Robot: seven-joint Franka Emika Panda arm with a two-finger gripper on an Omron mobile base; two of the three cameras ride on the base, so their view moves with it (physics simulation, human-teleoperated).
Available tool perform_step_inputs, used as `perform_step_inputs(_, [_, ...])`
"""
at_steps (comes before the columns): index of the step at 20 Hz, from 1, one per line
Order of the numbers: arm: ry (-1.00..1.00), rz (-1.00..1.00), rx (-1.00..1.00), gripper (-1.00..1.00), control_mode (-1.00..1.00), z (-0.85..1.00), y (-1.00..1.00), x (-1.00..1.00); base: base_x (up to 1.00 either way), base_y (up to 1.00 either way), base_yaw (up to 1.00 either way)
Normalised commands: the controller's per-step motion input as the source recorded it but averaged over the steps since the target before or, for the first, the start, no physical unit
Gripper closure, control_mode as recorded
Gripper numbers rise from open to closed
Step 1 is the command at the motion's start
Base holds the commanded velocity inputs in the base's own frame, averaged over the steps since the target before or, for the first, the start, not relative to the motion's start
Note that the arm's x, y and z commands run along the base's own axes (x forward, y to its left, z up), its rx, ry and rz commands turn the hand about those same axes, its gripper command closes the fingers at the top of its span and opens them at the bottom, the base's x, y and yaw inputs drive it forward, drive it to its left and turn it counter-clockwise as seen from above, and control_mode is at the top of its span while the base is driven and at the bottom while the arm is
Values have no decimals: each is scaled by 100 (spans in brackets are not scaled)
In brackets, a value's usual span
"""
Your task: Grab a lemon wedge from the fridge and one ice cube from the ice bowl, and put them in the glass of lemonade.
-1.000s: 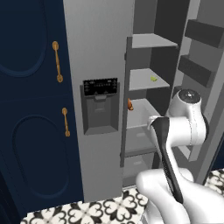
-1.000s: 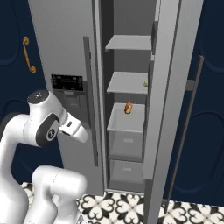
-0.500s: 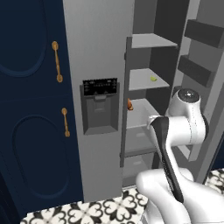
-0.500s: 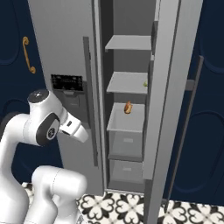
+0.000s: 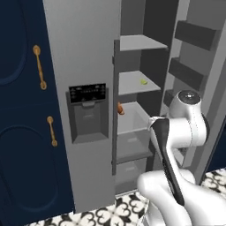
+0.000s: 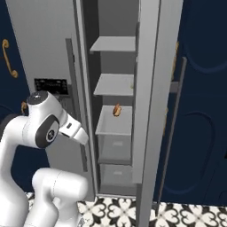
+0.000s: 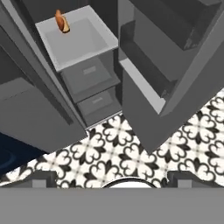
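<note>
A: Counting the big pieces first, what stood there?

B: One tall light-grey two-door fridge (image 5: 88,66), smooth and flat-faced, its right door swung open. On the shut door sat one black rectangular dispenser panel (image 5: 87,93) and one long grey vertical handle (image 5: 115,106). To its left were navy cabinet doors (image 5: 22,132) with raised oval mouldings, and two slim gold handles (image 5: 39,67) showed on them.

A: And inside?

B: Three flat grey shelves (image 5: 137,82), stacked one over another, plus two boxy grey drawers (image 7: 89,75) below them. One small yellow-green lemon wedge (image 5: 143,81) lay on the middle shelf, towards its right side. One small orange, elongated item (image 5: 120,109) stood at the back of the shelf beneath; I could not tell what it was. The open door carried dark, box-shaped bins (image 5: 194,35).

A: The floor?

B: White tiles with a black curling floral pattern (image 7: 131,153).

A: The jaws?

B: The two dark fingertips (image 7: 41,177) stood wide apart at the bottom of the hand view, holding nothing, pointed down at the tiles before the drawers and well apart from the wedge.
</note>
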Motion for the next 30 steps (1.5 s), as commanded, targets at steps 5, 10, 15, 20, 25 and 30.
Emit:
perform_step_inputs(5, [0, 0, 0, -100, 100, 0, 0, 0, 83, -35, -2])
perform_step_inputs(10, [0, 0, 0, -100, 100, 0, 0, 0, 91, -27, 0])
perform_step_inputs(15, [0, 0, 0, -100, 100, 0, 0, 0, 88, -35, 0])
perform_step_inputs(20, [0, 0, 0, -100, 100, 0, 0, 0, 66, -40, -3])
perform_step_inputs(25, [0, -1, 0, -100, -100, 0, -18, 53, 0, 0, 0])
perform_step_inputs(30, [0, 0, 0, -100, -100, -4, 0, 74, 0, 0, 0])
